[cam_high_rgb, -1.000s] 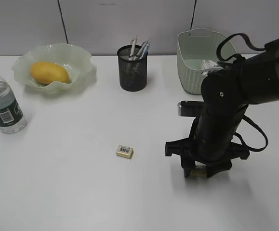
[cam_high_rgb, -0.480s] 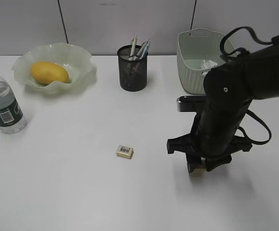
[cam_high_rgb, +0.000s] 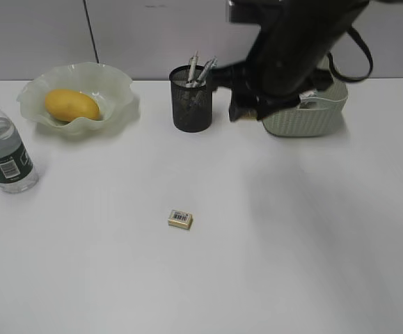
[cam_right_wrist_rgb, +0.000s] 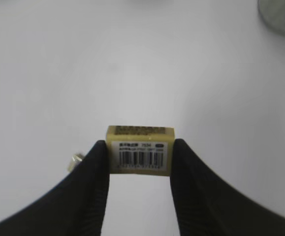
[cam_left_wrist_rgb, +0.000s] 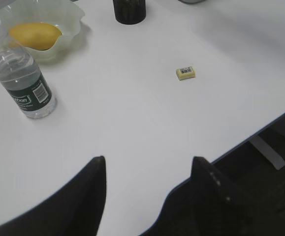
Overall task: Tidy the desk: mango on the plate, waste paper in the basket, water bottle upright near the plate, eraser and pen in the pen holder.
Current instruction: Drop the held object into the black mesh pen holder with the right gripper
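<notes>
The right fingers point(cam_right_wrist_rgb: 138, 162) are closed on a small yellow block eraser with a barcode label point(cam_right_wrist_rgb: 140, 156), high above the white counter point(cam_high_rgb: 257, 264). They grip its sides over most of their height, so it should not slip before the black wire-mesh pen holder point(cam_high_rgb: 191, 99). The left fingers point(cam_left_wrist_rgb: 147, 172) stand open and empty; a second yellow eraser point(cam_left_wrist_rgb: 186, 73) lies far beyond them.

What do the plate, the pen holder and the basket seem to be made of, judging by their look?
The plate: probably glass, translucent pale green and glossy, with a wavy rim through which light passes. The pen holder: black wire mesh, most likely metal, matte; you can see through its fine grid. The basket: apparently moulded plastic, pale green, with a ribbed woven-look wall and a dull sheen.
</notes>
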Robot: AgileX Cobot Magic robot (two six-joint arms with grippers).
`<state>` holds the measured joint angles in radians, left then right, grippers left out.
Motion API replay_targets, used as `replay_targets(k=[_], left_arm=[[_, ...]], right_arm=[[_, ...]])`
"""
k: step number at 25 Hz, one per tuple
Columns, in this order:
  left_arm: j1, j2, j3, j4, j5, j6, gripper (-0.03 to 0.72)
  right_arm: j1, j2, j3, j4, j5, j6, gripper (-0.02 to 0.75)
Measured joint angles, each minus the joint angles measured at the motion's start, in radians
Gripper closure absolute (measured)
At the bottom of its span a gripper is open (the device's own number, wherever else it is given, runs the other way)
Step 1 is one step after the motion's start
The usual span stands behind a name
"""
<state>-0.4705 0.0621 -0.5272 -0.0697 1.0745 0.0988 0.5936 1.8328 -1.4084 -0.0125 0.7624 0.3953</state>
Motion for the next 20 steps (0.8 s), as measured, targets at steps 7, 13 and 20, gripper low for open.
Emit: replay_targets(k=[7, 13, 20], left_arm=[[0.000, 0.000, 0.000, 0.000, 0.000, 0.000, 0.271], [0.000, 0.000, 0.000, 0.000, 0.000, 0.000, 0.271], [0.000, 0.000, 0.000, 0.000, 0.000, 0.000, 0.271]], right_arm=[[0.000, 0.199, -0.427, -0.001, 0.077, -0.061, 0.424], [0.000, 0.415, -0.697, -0.023, 0.095, -0.068, 0.426], [0.000, 0.574, -0.817, -0.139, 0.068, -0.054, 0.426]])
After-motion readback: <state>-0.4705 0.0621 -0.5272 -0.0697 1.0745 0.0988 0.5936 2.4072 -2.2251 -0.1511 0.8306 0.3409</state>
